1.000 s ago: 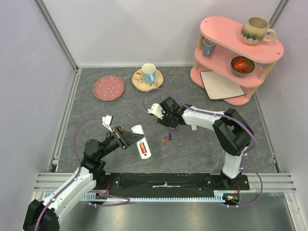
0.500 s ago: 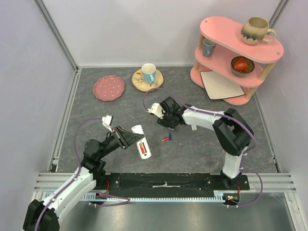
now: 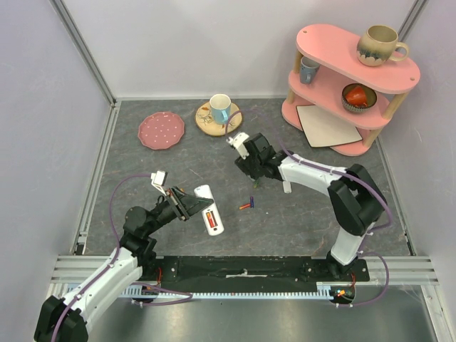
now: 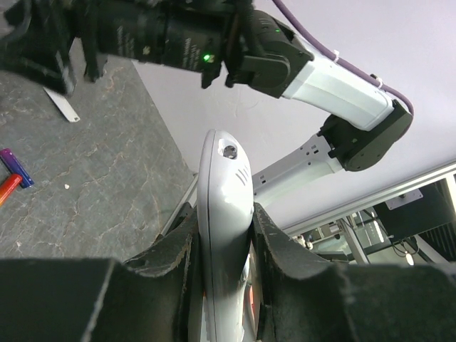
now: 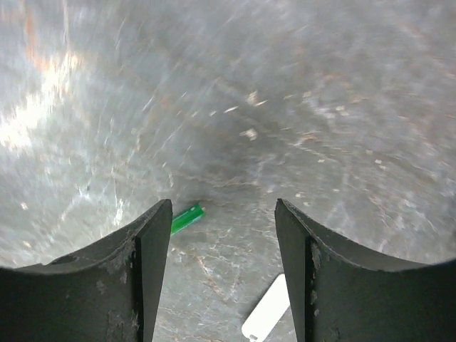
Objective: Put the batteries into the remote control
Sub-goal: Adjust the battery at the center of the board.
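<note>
Right gripper (image 5: 222,206) has swung away from the red and purple batteries (image 3: 246,204) on the tabletop (image 3: 299,221) and hangs empty, jaws spread, above a green battery (image 5: 187,217), likely its next pick, while the left gripper (image 4: 224,246) clamps the remote control (image 4: 222,185) at front left.

Left arm (image 3: 107,279) and right arm (image 3: 308,172): white shell links joined by black joint housings, purple cables (image 4: 320,41) trailing alongside, green indicator light (image 4: 207,57).
</note>
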`<state>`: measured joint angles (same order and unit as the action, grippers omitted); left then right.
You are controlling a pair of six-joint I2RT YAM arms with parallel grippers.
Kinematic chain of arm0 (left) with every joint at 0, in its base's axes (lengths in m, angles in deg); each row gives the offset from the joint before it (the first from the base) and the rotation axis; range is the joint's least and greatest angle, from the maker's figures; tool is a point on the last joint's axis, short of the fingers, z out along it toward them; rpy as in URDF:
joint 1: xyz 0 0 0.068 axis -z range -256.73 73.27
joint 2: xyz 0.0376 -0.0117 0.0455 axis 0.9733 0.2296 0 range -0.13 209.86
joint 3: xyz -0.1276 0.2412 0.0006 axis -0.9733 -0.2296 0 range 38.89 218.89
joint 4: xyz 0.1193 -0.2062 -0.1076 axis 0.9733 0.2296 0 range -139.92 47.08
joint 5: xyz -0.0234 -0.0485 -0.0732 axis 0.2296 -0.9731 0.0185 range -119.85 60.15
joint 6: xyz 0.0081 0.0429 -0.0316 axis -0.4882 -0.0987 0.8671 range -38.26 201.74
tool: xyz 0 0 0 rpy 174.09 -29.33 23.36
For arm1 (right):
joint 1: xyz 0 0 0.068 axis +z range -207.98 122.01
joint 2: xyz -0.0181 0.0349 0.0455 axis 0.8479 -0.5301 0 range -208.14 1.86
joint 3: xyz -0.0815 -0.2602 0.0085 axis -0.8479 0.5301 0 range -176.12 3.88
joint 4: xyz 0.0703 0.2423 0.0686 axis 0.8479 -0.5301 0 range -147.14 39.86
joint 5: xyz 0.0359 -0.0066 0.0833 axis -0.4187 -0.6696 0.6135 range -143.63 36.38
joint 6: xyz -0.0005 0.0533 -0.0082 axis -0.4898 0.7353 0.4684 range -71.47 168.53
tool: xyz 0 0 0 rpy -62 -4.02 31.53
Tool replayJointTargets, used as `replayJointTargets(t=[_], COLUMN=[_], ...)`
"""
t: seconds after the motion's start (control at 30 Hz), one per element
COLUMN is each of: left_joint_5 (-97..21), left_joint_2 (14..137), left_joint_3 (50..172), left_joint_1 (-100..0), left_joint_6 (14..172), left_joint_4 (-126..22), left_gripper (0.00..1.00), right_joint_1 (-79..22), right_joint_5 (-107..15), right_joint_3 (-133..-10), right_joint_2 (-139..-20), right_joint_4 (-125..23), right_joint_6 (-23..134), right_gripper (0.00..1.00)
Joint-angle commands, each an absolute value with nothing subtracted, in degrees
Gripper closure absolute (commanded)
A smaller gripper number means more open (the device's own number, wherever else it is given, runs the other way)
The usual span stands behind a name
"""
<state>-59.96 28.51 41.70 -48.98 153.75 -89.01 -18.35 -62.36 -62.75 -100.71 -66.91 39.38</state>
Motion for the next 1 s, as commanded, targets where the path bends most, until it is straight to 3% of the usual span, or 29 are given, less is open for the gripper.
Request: replayJointTargets(t=[0.0,0.1,0.23,0.27,0.3,0.43,0.5,0.97], left_joint_5=[-58.60,-57.98,-57.54,-57.37,-57.28,-57.01,-56.92,-57.36], left_joint_2=[27.11,26.06,25.53,25.62,25.53,25.97,26.23,27.46], left_joint_3=[34.50,34.58,34.40,34.41,34.58,34.84,34.93,35.72], left_joint_1=[-48.87,-48.87,-48.87,-48.87,-48.87,-48.87,-48.87,-48.87], left_joint_6=[153.37,153.20,152.67,152.67,152.67,152.32,152.14,151.70], left_joint_4=[-91.05,-89.74,-89.03,-88.77,-88.33,-87.80,-87.71,-87.54], left_gripper=[0.98,0.98,0.98,0.98,0.98,0.98,0.98,0.98], right_joint_1=[-19.83,-23.00,-23.01,-23.09,-22.83,-21.60,-20.64,-19.93], right_joint_5=[-72.07,-65.61,-63.73,-63.73,-64.60,-70.40,-74.00,-74.28], right_joint_3=[-64.23,-66.25,-60.92,-59.94,-59.49,-61.51,-60.81,-61.07], right_joint_2=[-95.17,-96.67,-93.79,-93.16,-92.89,-94.99,-94.91,-100.71], right_joint_4=[-60.67,-64.10,-59.73,-59.02,-59.71,-67.53,-68.24,-70.62], right_joint_6=[62.38,74.70,83.14,85.16,88.40,94.56,95.81,97.31], right_gripper=[0.34,0.39,0.03,0.02,0.05,0.41,0.48,0.58])
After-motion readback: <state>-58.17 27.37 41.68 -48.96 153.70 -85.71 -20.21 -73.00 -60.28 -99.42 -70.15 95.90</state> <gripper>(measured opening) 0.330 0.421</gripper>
